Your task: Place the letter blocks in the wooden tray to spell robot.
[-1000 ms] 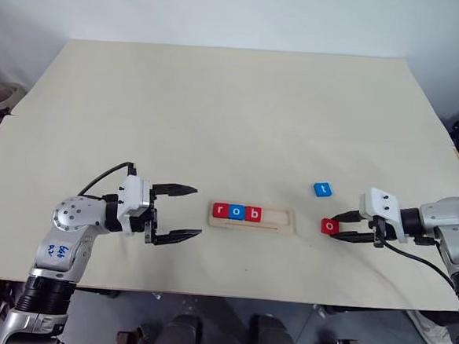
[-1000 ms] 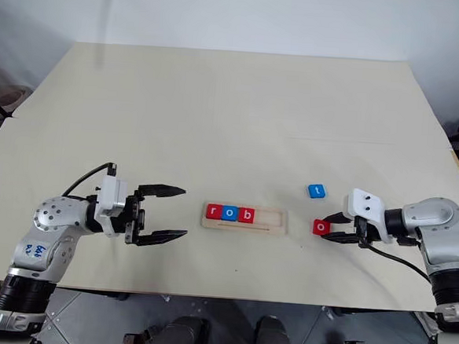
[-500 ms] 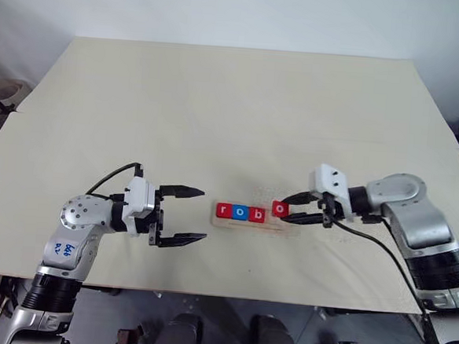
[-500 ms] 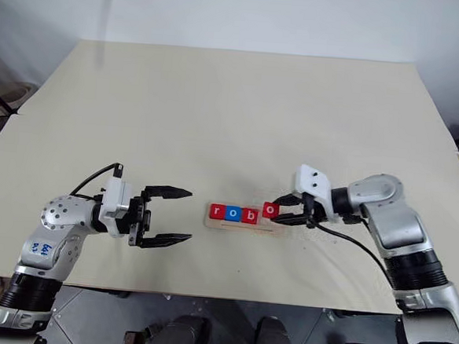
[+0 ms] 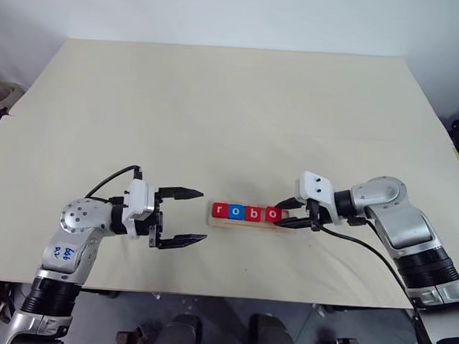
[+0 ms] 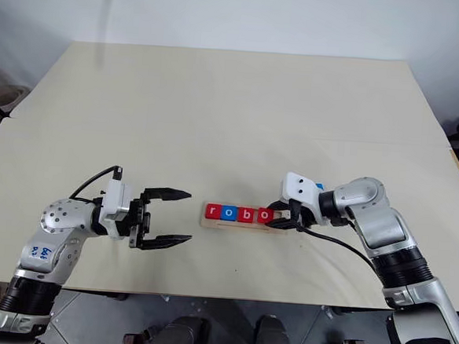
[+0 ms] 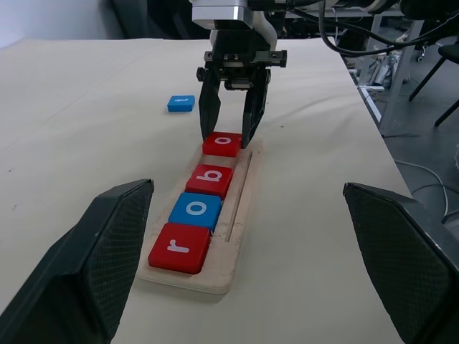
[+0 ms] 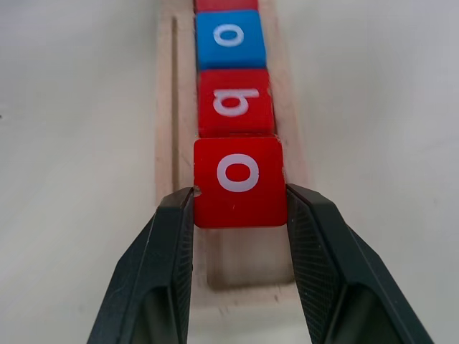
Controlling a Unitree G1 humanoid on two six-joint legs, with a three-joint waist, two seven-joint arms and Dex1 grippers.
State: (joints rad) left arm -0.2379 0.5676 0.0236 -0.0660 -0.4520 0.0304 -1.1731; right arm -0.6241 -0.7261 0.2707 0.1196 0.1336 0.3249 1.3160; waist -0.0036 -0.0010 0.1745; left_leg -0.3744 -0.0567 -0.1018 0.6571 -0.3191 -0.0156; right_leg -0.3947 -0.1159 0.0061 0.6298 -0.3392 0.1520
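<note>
Open table [image 5: 218, 108] all around wooden tray [image 7: 240, 208]; right pincer [image 7: 229, 132] over its vacant end.

Silver-grey jointed arms, black bands at joints. White wrist blocks; black two-fingered left gripper [image 5: 182, 216] and right gripper [image 5: 285, 214]. Black cables loop over wrists. Blue handwriting on left elbow.

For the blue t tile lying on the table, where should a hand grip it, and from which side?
Grip the blue t tile across two opposite side edges, coming from above. It lies flat and alone on the table, apart from the wooden tray, so its edges look free.
</note>
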